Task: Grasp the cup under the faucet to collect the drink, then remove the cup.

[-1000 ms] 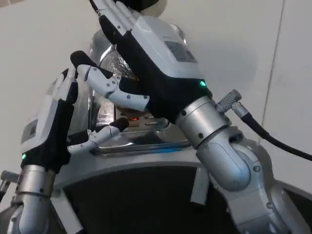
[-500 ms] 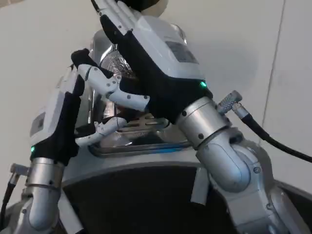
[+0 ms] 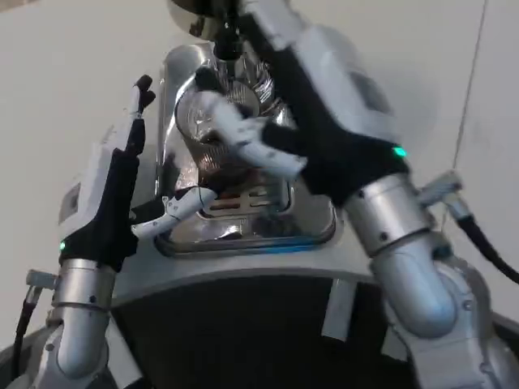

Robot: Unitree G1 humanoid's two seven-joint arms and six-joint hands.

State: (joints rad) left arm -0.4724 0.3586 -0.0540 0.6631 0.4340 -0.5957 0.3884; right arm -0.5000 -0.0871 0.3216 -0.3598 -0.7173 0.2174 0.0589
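Note:
A clear, ribbed cup (image 3: 201, 121) stands in the shiny steel drink machine (image 3: 308, 219), under its dark faucet (image 3: 225, 36). My right hand (image 3: 324, 105) is raised in front of the machine and blurred. Its fingers stretch up past the faucet, and its white thumb (image 3: 243, 139) lies across the cup's right side, with no plain grip on it. My left hand (image 3: 113, 190) is upright at the machine's left side, fingers straight and pointing up. Its thumb (image 3: 174, 207) pokes toward the drip tray (image 3: 243, 243). It holds nothing.
The machine sits on a grey ledge (image 3: 243, 279) above a dark panel. A pale table top lies around it. A black cable (image 3: 486, 243) runs from my right wrist. The silver right forearm (image 3: 413, 267) takes up the lower right.
My right hand has swung up and to the right, uncovering the cup and faucet. My left hand has barely moved. The picture has shifted a little.

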